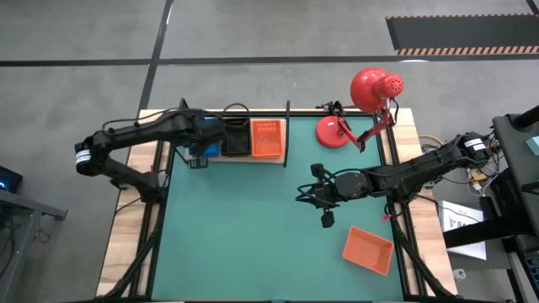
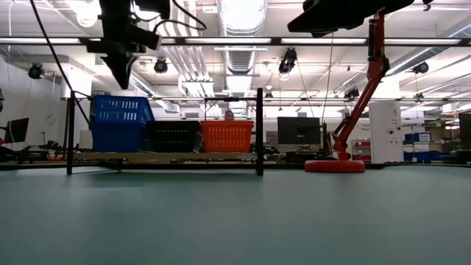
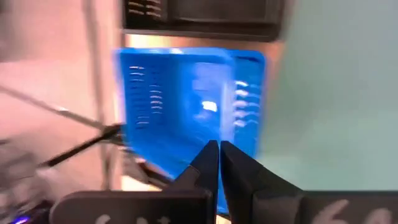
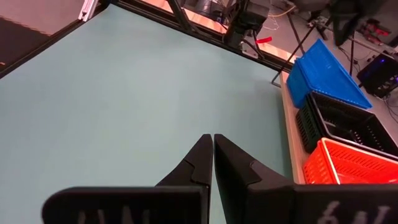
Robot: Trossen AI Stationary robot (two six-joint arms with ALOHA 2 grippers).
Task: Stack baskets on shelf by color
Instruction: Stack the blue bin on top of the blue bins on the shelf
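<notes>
From above I see my left gripper point(image 1: 200, 156) over the shelf point(image 1: 278, 158) end where the blue baskets sit, the black basket point(image 1: 237, 139) and an orange basket point(image 1: 266, 139) beside them, while my right gripper point(image 1: 316, 195) hovers mid-mat point(image 1: 236, 236), a second orange basket point(image 1: 368, 250) lying nearby off the shelf. At table level the baskets stand abreast, the two blue ones stacked. Both wrist cameras show fingers pinched together, holding nothing
</notes>
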